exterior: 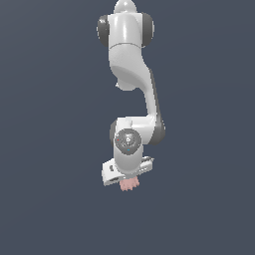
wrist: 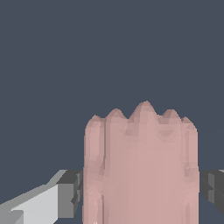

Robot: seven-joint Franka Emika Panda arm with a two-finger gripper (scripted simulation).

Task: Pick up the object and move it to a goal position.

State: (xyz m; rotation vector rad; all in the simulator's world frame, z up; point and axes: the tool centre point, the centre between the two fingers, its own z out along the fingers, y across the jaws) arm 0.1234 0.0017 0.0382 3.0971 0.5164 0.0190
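The object [exterior: 129,184] is a small pale pink block w/ ridged, wavy sides and a scalloped end of several rounded peaks. In the wrist view the object [wrist: 141,166] fills the lower centre of the frame, vertical grooves running down its face, much narrower than the white hand above it in the exterior view.

The gripper [exterior: 129,182] sits low centre in the exterior view, below the arm [exterior: 130,74], which hangs down from the top centre of the frame. The jaws are closed onto the object: a dark pad [wrist: 70,194] presses its one side and another dark pad [wrist: 212,186] its other side, both touching, so the opening is only as wide as the block. The pink piece pokes out under the hand.

All round is flat dark blue-grey background; no worktop edge, wall or other item shows in either view, so open room on every side of arm and block
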